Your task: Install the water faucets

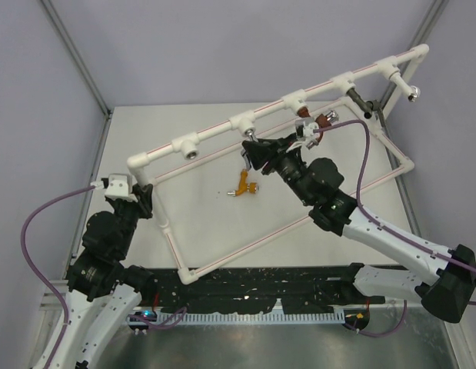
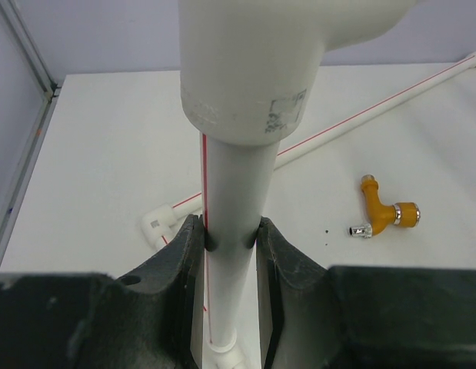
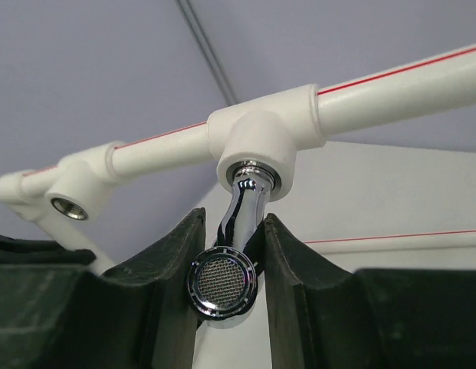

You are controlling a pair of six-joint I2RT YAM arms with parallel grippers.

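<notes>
The white pipe frame [image 1: 222,131] stands tilted up off the table. My right gripper [image 1: 251,150] is shut on a chrome faucet [image 3: 221,286], whose stem sits in a tee socket [image 3: 257,146] of the top rail. My left gripper [image 2: 230,231] is shut on the frame's left upright pipe [image 2: 234,184], also seen in the top view [image 1: 141,192]. An orange-yellow faucet [image 1: 244,184] lies loose on the table inside the frame and shows in the left wrist view [image 2: 384,217]. A red-brown faucet [image 1: 324,119], a dark grey one [image 1: 361,100] and a silver-tipped one [image 1: 413,92] hang from tees further right.
One tee [image 1: 188,144] on the top rail left of my right gripper has an open socket, also visible in the right wrist view [image 3: 72,201]. The frame's lower rails [image 1: 245,246] lie across the table. Enclosure posts [image 1: 76,61] stand at the back corners.
</notes>
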